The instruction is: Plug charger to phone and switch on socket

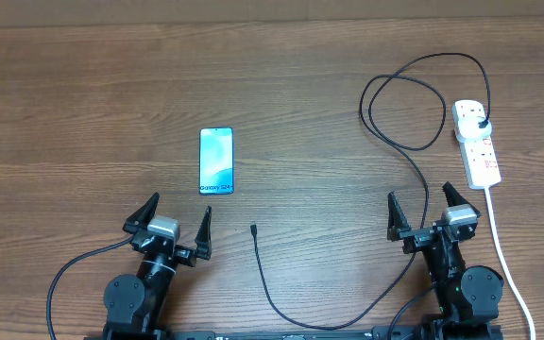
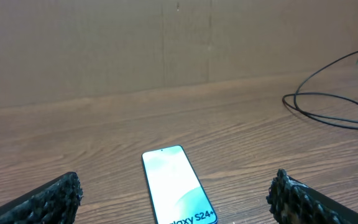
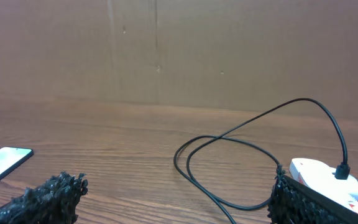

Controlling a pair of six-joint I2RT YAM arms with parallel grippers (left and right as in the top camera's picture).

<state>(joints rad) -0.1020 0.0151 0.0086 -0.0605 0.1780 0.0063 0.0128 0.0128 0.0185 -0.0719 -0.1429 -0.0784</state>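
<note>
Brown wood-grain table (image 1: 83,76), with a plain tan wall (image 2: 104,50) behind it, that's the whole setup.

Both my hands are parked near my edge of the table. My left hand (image 1: 180,204) is spread as wide as it goes and has hold of nothing. Same deal with my right hand (image 1: 419,194): fingers wide apart, nothing between them that they're gripping.

The phone (image 1: 216,161) lies flat and screen up just ahead of my left hand, out past the fingertips and a touch to the right. It isn't touching either finger, and the Galaxy lettering is on the end nearest me.

The charger (image 1: 255,236) has its small tip lying loose on the table off to the right of my left hand, between the two hands and closer to the left one. It's apart from the phone. From there the thin black cable runs back toward me, swings across to my right hand and passes up on the table by its fingers. It then makes a big loose loop ahead of that hand.

Its black plug sits in the socket (image 1: 477,142), which lies ahead and to the right of my right hand. The socket's thick white cord (image 1: 499,246) trails back along that hand's right side.
</note>
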